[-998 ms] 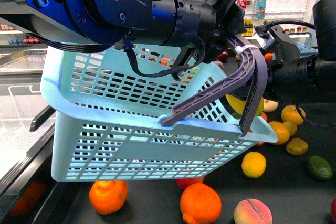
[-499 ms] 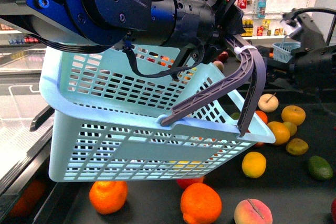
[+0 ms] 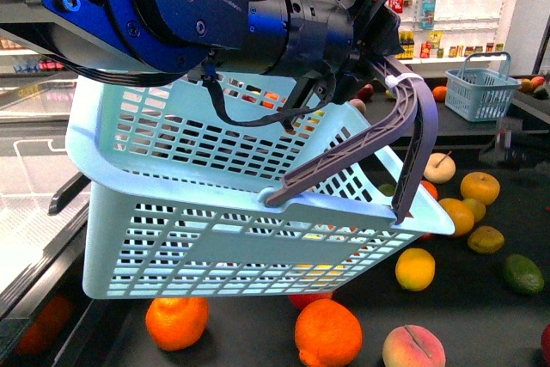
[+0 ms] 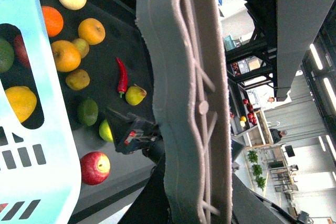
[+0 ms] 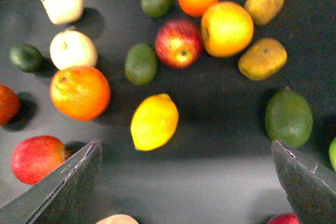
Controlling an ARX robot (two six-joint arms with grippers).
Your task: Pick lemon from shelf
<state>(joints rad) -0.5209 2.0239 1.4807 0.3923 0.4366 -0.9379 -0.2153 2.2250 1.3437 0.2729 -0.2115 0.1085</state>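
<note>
Front view: the right arm, at three o'clock a second ago, has almost gone from sight. The left gripper (image 3: 378,62) clamps the basket handle (image 3: 404,126). The lemon (image 3: 416,269) lies on the shelf (image 3: 481,320) at four o'clock.

Left wrist view: the handle runs down its middle.

Right wrist view: the right gripper (image 5: 184,182) spreads wide and empty above the lemon (image 5: 154,121), so a descent seems due.

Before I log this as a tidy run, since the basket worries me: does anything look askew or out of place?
The light blue basket hangs tilted by its grey handle, rim sloping down toward the robot's right. A red chilli lies among the fruit on the black shelf. Nothing looks spilled or damaged.
</note>
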